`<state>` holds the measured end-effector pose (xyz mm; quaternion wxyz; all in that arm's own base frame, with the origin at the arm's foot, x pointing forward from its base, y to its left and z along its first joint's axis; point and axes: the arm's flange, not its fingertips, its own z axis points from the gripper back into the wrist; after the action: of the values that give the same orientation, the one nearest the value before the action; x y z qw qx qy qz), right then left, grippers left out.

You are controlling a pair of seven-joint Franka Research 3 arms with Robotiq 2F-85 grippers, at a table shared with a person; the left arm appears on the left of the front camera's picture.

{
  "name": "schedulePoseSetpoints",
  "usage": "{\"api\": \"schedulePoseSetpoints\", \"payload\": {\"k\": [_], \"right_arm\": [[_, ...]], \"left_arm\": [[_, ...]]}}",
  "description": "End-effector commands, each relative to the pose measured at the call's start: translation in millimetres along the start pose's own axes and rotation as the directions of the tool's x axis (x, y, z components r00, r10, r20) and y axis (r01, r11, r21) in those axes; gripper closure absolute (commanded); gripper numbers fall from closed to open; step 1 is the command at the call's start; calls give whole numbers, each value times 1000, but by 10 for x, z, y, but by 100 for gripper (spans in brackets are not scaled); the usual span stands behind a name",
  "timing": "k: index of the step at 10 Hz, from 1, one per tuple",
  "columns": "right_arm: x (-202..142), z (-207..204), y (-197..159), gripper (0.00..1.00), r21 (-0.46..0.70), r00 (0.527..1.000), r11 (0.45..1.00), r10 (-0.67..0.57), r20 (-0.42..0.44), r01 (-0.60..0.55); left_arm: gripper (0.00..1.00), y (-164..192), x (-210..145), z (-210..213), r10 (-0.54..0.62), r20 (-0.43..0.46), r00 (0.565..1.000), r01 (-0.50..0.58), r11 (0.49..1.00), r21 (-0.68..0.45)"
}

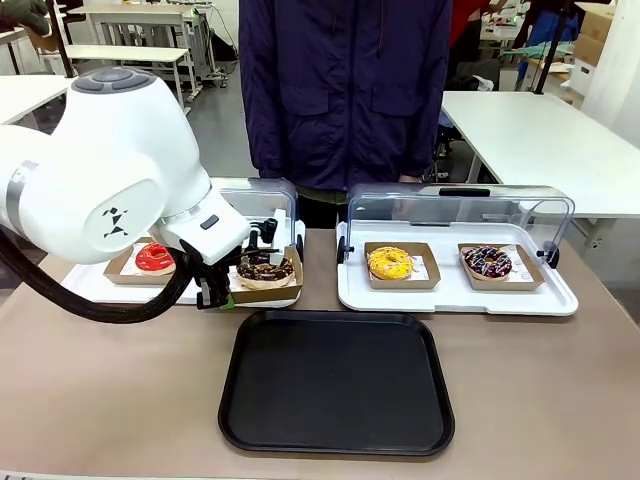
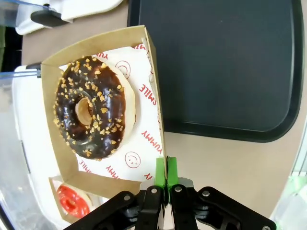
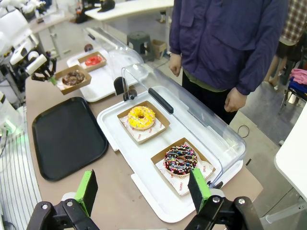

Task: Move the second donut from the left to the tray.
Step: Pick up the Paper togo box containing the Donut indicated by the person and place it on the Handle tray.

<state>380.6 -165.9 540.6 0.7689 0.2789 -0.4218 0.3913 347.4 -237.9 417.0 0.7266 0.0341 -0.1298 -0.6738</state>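
From the front, the left arm reaches in low from the picture's left, its big white joint filling that side, and the left gripper (image 1: 222,290) sits at the near edge of the cardboard tray (image 1: 290,290) carrying the chocolate donut (image 1: 264,268), which lies flat with its hole facing up, lifted off the left white tray (image 1: 90,285), just beyond the black tray (image 1: 336,382). In the left wrist view, the green pads (image 2: 171,170) are pressed together, pinching the thin cardboard wall at the tray's corner; the donut (image 2: 89,108) lies flat, speckled, next to the black tray's rim (image 2: 216,132). In the right wrist view, the right gripper (image 3: 144,191) hangs high above the table with its fingers spread wide, holding nothing.
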Motion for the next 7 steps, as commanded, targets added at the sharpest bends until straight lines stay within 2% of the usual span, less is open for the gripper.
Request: {"api": "schedulePoseSetpoints", "payload": {"k": [1, 5, 7], "right_arm": [[11, 1, -12, 0, 2, 1000, 1000, 27, 9, -27], [11, 1, -12, 0, 2, 1000, 1000, 27, 9, -27], [11, 1, -12, 0, 2, 1000, 1000, 27, 9, -27]], "left_arm": [[98, -24, 27, 5, -4, -2, 1000, 4, 1000, 1], [98, -570, 627, -282, -10, -11, 1000, 11, 997, 79], [98, -803, 818, -424, -43, 25, 999, 41, 996, 76]]}}
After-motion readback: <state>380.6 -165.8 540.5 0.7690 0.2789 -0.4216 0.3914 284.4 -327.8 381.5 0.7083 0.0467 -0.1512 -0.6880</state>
